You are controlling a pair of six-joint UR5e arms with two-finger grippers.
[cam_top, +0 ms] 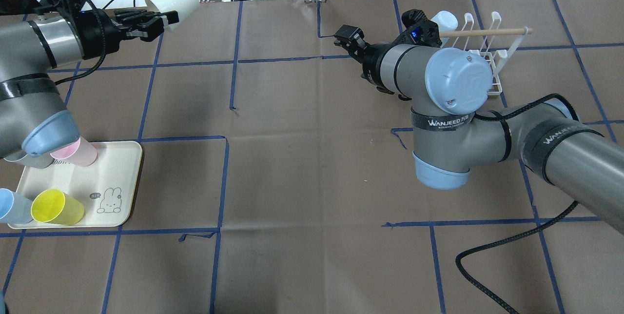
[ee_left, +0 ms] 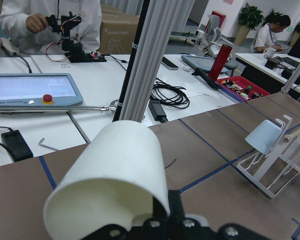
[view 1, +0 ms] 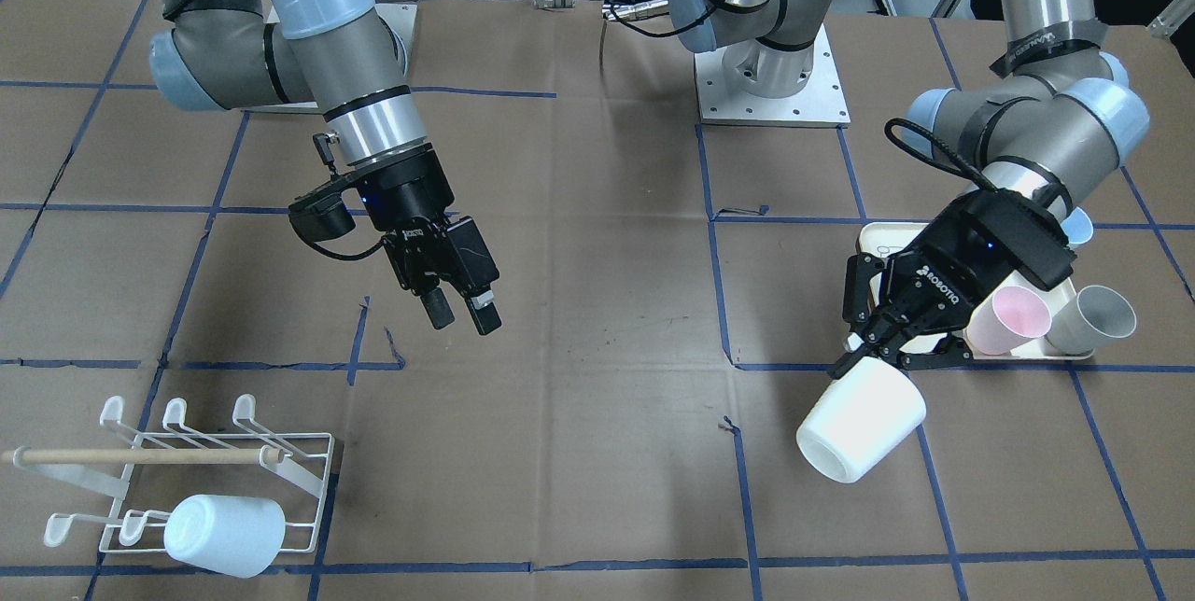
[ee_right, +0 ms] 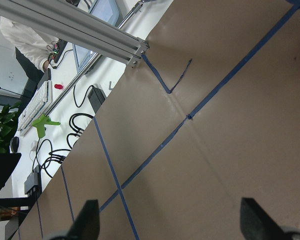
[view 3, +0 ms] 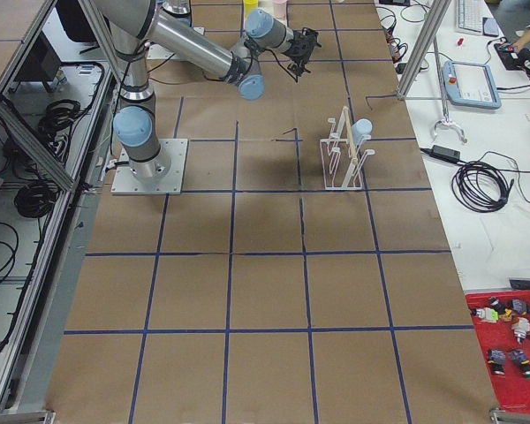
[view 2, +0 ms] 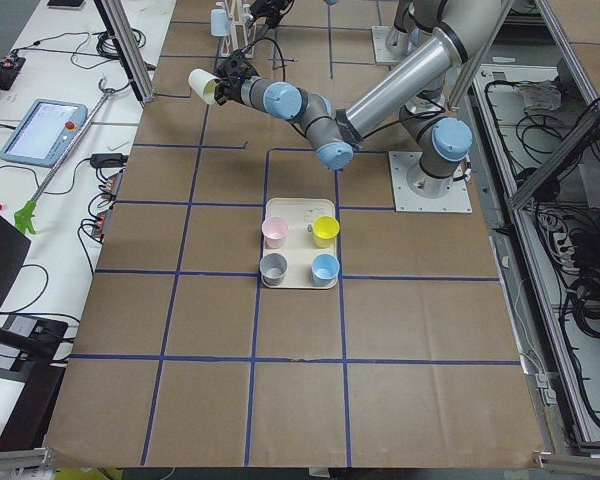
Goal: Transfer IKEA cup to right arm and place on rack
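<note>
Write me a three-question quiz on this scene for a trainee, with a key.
1. True or false: the right gripper is open and holds nothing.
2. What does the left gripper hold? A nothing; B the white cup; C a spoon.
3. Fill in: the racked cup on the rack is pale ____ in colour.

Key: 1 true; 2 B; 3 blue.
</note>
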